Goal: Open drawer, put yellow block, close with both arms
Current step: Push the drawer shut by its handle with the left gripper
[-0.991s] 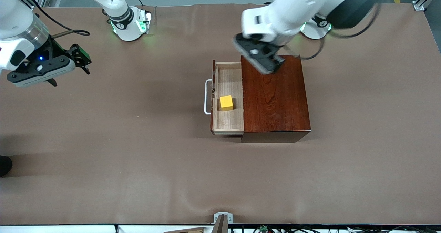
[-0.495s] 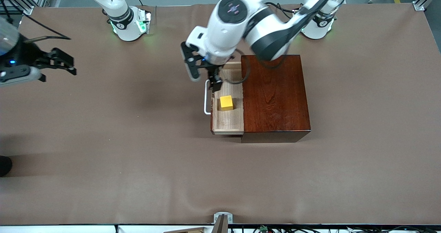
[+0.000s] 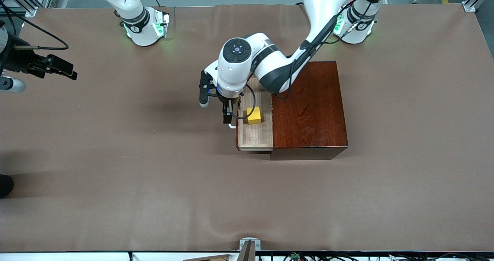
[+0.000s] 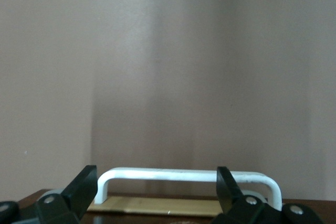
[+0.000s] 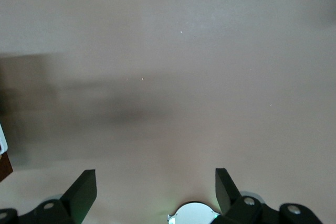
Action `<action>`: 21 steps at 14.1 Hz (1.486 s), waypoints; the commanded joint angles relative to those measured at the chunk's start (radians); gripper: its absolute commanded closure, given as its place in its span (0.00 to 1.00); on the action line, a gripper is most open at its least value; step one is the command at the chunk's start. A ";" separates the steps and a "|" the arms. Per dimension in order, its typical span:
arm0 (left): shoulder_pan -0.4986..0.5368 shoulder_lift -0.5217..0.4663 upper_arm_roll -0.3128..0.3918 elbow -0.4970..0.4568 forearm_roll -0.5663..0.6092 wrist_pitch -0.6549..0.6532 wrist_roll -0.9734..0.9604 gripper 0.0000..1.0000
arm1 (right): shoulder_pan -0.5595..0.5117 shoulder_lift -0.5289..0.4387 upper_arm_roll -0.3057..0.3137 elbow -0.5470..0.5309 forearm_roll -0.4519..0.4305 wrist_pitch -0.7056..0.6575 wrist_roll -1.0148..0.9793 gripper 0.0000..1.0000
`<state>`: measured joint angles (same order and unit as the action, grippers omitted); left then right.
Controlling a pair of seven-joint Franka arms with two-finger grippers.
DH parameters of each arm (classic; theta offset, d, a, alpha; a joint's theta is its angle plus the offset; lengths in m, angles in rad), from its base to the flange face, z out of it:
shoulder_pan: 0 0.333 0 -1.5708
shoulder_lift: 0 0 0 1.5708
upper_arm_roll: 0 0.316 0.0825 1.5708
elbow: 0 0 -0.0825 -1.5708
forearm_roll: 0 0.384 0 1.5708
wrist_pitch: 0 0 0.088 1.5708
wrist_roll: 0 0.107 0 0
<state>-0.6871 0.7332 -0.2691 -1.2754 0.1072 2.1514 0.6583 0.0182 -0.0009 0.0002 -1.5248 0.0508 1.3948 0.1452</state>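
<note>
So the yellow block (image 3: 254,115) already sits in the open drawer (image 3: 254,135) mid-table. Left pincer (image 3: 227,112) hangs wide at the white handle (image 4: 186,178); right pincer (image 3: 58,68), also wide, waits over the table's right-arm end. Closing step: push the front in squarely.

brown-covered table (image 3: 115,168), reddish-brown wooden box (image 3: 308,110) on it, drawer (image 3: 254,135) pulled open

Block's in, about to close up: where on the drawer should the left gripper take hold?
On the white handle, mid-bar, from straight in front of the drawer. The bar stands off the dark front, and the open left gripper already straddles it.
</note>
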 commanded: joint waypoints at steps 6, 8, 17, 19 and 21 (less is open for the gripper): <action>-0.017 0.006 0.018 0.027 0.055 -0.155 0.017 0.00 | -0.029 -0.024 -0.006 -0.012 0.007 0.050 -0.065 0.00; -0.012 0.002 0.019 0.028 0.071 -0.206 0.017 0.00 | -0.021 -0.024 -0.003 -0.014 -0.015 0.047 -0.088 0.00; -0.006 -0.011 0.045 0.028 0.314 -0.494 0.021 0.00 | -0.024 -0.013 -0.005 -0.012 -0.039 0.062 -0.136 0.00; -0.003 -0.011 0.045 0.028 0.348 -0.542 0.021 0.00 | -0.021 -0.014 -0.005 -0.012 -0.055 0.056 -0.139 0.00; -0.002 -0.012 0.048 0.028 0.364 -0.570 0.021 0.00 | -0.021 -0.014 -0.003 -0.009 -0.065 0.055 -0.156 0.00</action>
<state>-0.6943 0.7352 -0.2301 -1.2424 0.4070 1.6486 0.6629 0.0027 -0.0034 -0.0096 -1.5278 0.0104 1.4486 0.0133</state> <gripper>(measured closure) 0.000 0.000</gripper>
